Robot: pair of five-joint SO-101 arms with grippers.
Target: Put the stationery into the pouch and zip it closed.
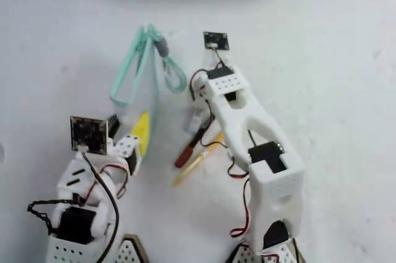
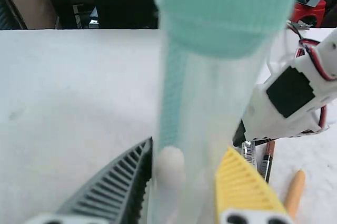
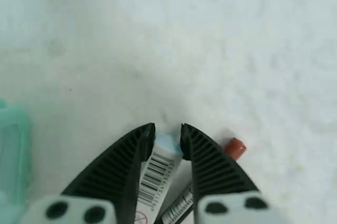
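Two grippers are both clamped. The left gripper (image 2: 184,182) pinches one clear plastic pouch with teal trim (image 2: 221,8), and the right gripper (image 3: 167,138) squeezes one white barcoded stick (image 3: 157,174). One red-capped pen (image 1: 185,155) and one orange pencil (image 1: 198,163) lie beside it on the white desk (image 1: 328,59), their far ends hidden under the arm.

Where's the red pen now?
In the high view the red pen lies on the table beside the yellow pencil, between the pouch and the right arm.
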